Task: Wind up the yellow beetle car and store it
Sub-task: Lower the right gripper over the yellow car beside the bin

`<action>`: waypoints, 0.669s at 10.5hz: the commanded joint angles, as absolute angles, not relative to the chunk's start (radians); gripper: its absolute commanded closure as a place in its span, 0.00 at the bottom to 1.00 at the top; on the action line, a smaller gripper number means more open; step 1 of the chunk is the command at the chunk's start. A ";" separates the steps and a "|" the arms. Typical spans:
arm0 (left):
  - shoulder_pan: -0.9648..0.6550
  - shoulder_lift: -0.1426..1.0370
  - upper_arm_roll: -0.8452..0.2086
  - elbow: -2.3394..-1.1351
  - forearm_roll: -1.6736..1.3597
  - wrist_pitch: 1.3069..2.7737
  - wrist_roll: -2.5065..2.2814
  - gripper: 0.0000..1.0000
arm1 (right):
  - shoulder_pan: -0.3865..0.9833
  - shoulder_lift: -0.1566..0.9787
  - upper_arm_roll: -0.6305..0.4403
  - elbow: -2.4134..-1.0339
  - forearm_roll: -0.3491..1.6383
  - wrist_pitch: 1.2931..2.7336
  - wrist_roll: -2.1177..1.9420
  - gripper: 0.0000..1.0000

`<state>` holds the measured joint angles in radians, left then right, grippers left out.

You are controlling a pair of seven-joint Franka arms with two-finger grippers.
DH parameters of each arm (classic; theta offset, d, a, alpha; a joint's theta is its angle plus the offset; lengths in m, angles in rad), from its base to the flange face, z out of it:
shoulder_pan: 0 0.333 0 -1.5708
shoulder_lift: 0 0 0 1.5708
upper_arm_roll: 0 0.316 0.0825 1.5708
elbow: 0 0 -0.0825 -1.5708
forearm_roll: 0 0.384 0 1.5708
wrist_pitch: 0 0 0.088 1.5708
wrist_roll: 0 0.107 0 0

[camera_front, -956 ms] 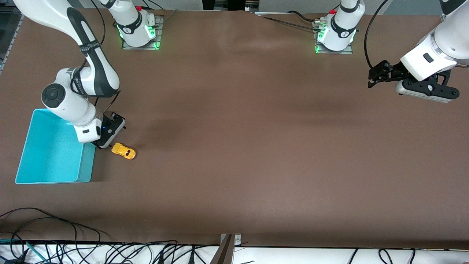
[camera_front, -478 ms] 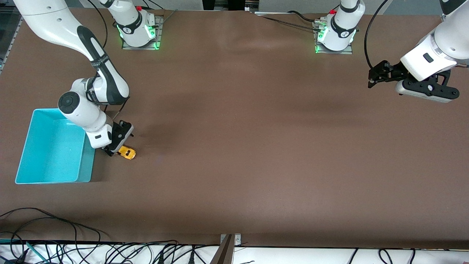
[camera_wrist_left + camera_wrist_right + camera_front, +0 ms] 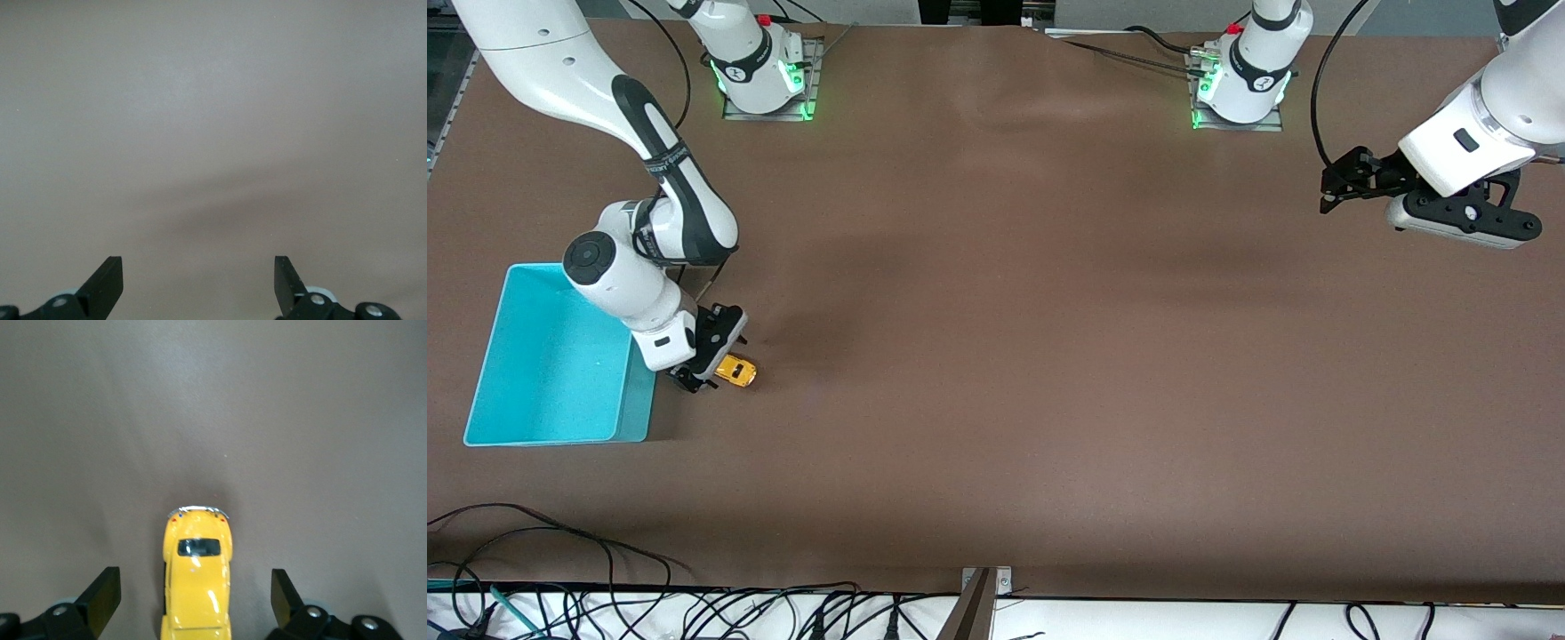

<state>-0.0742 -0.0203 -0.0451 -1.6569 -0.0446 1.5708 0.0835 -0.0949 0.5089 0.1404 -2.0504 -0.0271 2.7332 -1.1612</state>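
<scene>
Apparently untouched, yellow beetle car [image 3: 197, 577] on the table between the spread right pincer [image 3: 193, 600] fingers.

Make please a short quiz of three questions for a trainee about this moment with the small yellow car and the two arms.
1. True or false: the right gripper is shut on the yellow beetle car.
2. What stands beside the car, toward the right arm's end?
3. The left gripper hangs over: A) the bin, B) bare table.

Key: 1 false, open fingers straddle it. 2 the turquoise bin. 3 B.
</scene>
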 commanded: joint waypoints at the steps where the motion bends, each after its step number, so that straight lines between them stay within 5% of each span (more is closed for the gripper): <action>1: -0.069 -0.015 -0.046 -1.638 -0.060 1.552 0.072 0.00 | -0.121 0.552 0.153 -2.028 -0.046 2.749 -1.183 0.00; 4: -0.072 -0.015 -0.051 -1.637 -0.060 1.552 0.072 0.00 | -0.124 0.581 0.153 -2.034 -0.043 2.781 -1.183 0.07; 5: -0.071 -0.015 -0.049 -1.637 -0.060 1.552 0.074 0.00 | -0.124 0.577 0.153 -2.034 -0.043 2.778 -1.192 0.28; 7: -0.069 -0.015 -0.048 -1.637 -0.060 1.552 0.075 0.00 | -0.124 0.554 0.153 -2.033 -0.044 2.763 -1.226 0.85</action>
<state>-0.0742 -0.0200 -0.0458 -1.6569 -0.0446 1.5708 0.0835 -0.1078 0.5686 0.1404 -2.0420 -0.0273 2.7706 -1.1984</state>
